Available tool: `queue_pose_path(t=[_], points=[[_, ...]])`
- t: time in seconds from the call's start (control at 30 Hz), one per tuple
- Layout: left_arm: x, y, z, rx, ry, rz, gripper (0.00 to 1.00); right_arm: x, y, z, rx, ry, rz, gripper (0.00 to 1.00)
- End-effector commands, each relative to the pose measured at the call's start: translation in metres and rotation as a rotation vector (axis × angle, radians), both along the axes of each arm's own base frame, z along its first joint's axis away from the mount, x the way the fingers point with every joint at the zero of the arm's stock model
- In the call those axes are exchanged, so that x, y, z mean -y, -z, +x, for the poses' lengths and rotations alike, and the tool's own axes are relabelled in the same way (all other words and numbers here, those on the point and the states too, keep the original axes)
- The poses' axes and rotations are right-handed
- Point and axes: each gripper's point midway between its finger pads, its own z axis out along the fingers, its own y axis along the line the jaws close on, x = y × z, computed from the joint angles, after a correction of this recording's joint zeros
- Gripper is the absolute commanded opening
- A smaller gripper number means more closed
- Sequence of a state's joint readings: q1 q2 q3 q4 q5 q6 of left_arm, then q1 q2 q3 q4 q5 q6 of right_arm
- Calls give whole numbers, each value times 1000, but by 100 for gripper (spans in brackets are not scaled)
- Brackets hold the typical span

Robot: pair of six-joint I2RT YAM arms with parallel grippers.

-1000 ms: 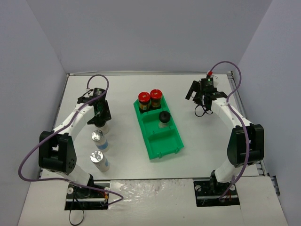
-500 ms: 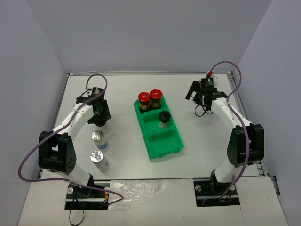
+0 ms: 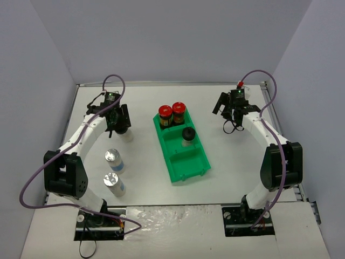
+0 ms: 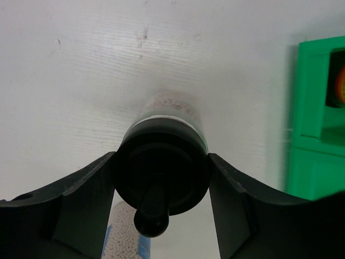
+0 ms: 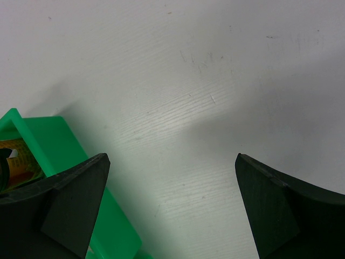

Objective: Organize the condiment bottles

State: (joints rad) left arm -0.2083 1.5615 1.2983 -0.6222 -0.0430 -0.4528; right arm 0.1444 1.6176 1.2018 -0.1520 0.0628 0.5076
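From above we barely see the black-capped bottle (image 4: 164,151) under the left gripper (image 3: 121,128) — and the green bin (image 4: 318,124) runs off the left wrist view's right edge.

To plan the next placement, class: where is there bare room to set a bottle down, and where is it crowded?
Free: the empty near compartment of the green bin; the table between bin and right arm; the far strip behind the red-capped jars. Crowded: the left side, where two silver-capped bottles stand beside the left gripper holding a black-capped bottle.
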Motion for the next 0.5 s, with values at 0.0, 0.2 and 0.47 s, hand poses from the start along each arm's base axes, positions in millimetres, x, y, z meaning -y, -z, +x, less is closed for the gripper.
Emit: queue_pose_path(t=[0.0, 0.2, 0.47], points=[[23, -86, 31, 263, 87, -8, 0, 1, -17, 11, 68, 13, 9, 100], [84, -118, 20, 336, 277, 8, 0, 1, -22, 12, 79, 14, 9, 100], [160, -131, -4, 344, 492, 8, 0, 2, -26, 12, 85, 16, 8, 100]])
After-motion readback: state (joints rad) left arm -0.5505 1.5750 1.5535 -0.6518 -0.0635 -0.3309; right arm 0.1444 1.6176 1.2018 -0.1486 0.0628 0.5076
